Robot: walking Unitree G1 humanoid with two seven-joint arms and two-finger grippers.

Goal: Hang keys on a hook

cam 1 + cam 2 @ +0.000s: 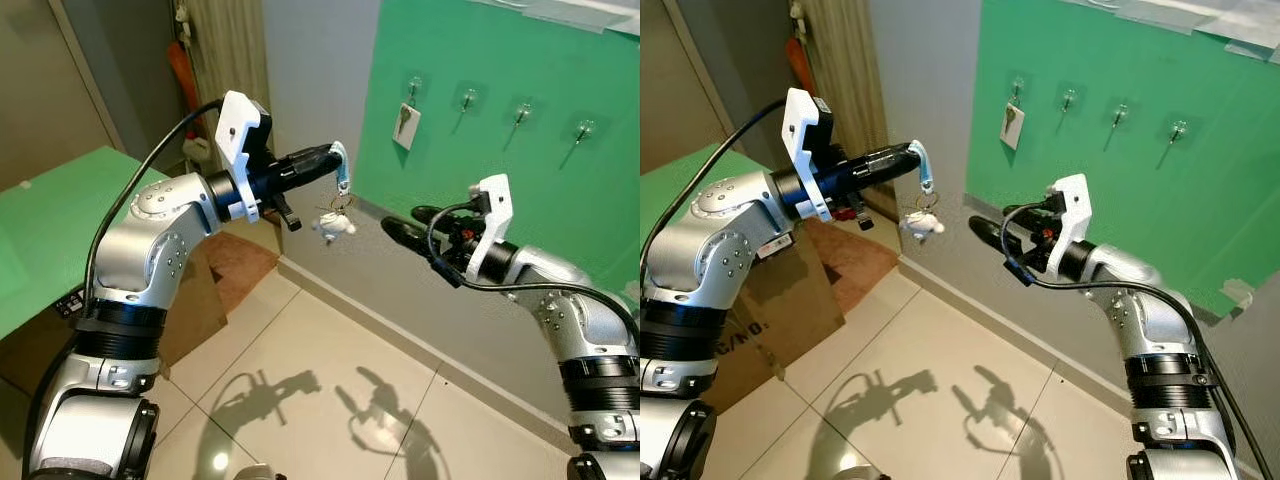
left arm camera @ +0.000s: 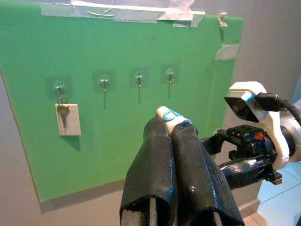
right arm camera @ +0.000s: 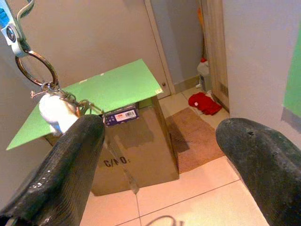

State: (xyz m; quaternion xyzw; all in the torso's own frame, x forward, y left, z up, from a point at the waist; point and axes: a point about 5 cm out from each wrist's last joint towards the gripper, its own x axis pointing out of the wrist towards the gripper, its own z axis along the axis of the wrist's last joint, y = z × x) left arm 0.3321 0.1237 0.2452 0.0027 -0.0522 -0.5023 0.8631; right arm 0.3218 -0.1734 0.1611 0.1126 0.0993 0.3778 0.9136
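- Left pincer (image 1: 335, 158) is clamped on the keys' (image 1: 335, 222) blue strap, which hang free below it, short of the wall.
- Right pincer (image 1: 400, 222) is spread wide, empty, just beside the keys.
- The bunch looks light and swings; its stiff ring is the part to hook.
- Hooks (image 1: 467, 99) on the green board (image 1: 500, 200) beyond; the leftmost already holds a key.

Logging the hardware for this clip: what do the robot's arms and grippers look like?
Both arms are silver metal with rounded, screw-dotted joints and black ribbed bands. Each wrist carries a white plastic camera bracket fed by a looping black cable. The left gripper and right gripper each have two long, glossy black fingers.
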